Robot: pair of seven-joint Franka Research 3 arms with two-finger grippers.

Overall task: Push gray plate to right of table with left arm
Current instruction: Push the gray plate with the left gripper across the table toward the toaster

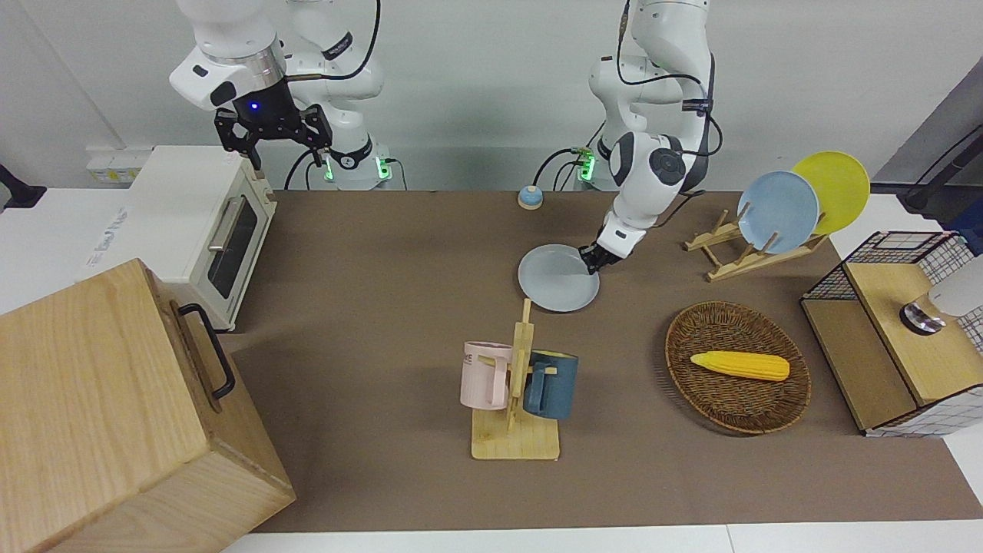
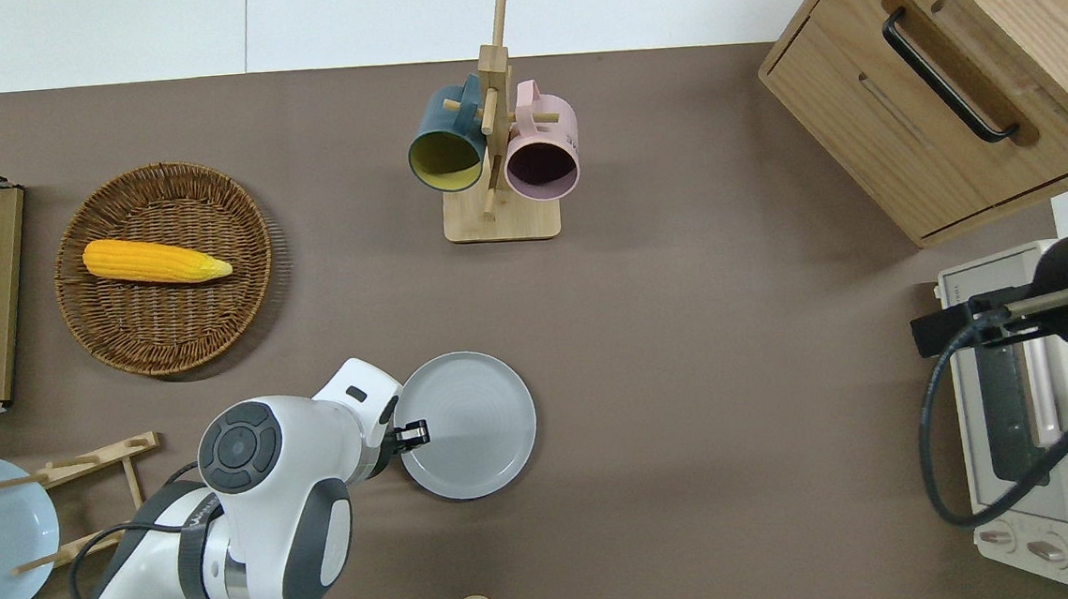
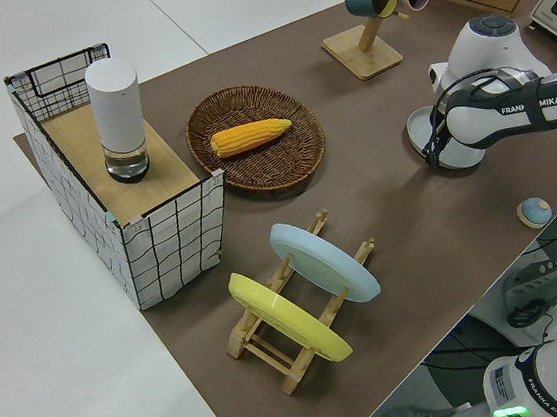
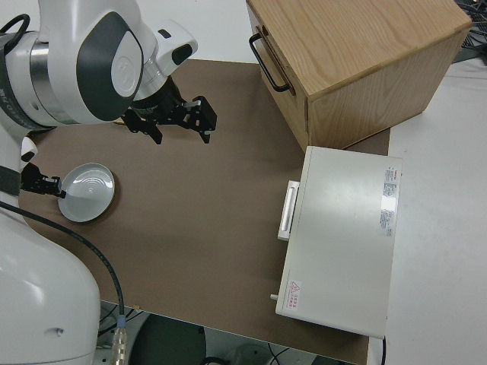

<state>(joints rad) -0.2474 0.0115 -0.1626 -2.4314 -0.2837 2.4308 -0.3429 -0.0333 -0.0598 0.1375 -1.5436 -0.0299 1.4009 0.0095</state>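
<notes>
I've got the left gripper down at the rim of the gray plate, touching the edge that faces the left arm's end of the table; its fingers are clenched. Plate lies flat, nearer to the robots than the mug rack, about mid-table along its length. I judge contact made but the push barely begun: whole stretch toward the toaster oven left to cover. Right gripper parked, fingers spread apart
</notes>
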